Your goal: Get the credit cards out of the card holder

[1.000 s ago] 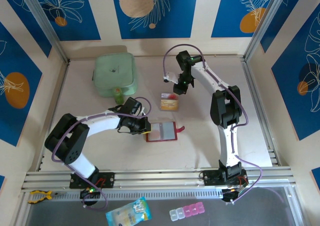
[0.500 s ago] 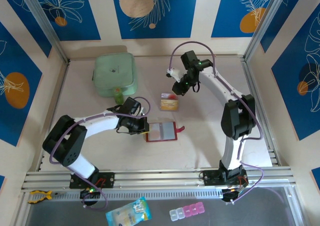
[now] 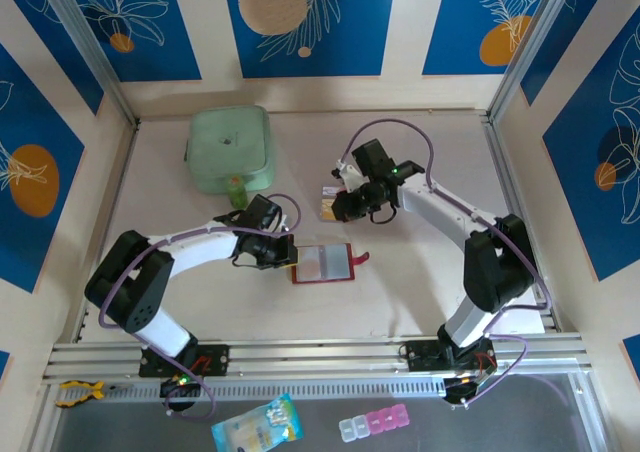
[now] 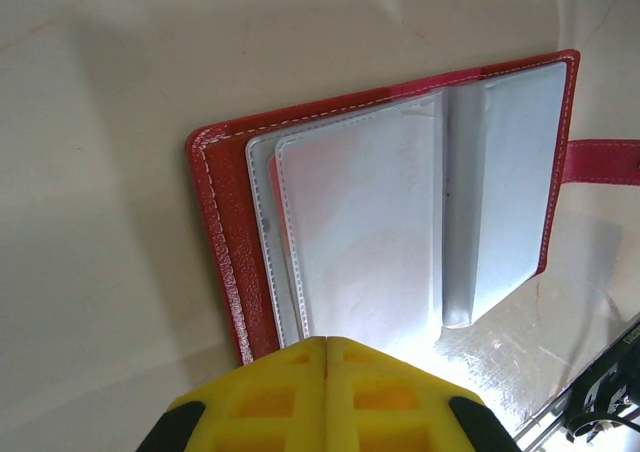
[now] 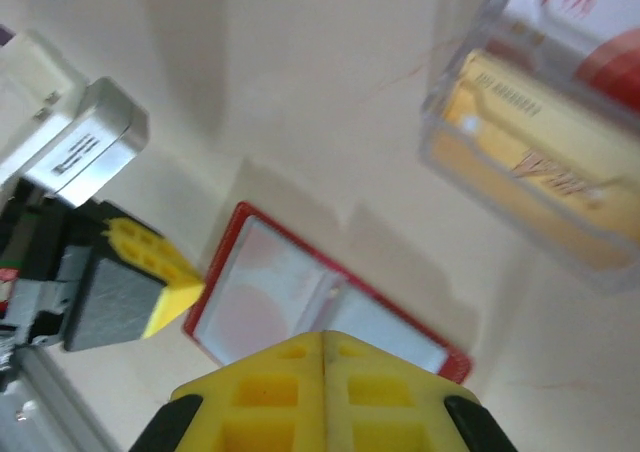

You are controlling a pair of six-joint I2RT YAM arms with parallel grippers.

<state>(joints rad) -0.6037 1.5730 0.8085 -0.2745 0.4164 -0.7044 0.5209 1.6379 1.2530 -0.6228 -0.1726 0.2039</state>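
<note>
Lying open, red card holder (image 3: pixel 323 263), left gripper (image 4: pixel 325 357) clenched at its left edge, right gripper (image 5: pixel 322 350) clenched empty by credit cards (image 5: pixel 530 157) just farther back

1. Top cam: high behind me, looking down on the whole table (image 3: pixel 400 292).
2. Left wrist cam: close over the card holder (image 4: pixel 380 222).
3. Right wrist cam: farther off, tilted, same card holder.

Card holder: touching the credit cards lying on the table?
Apart. The right wrist view shows a strip of bare table between the card holder and the credit cards.
</note>
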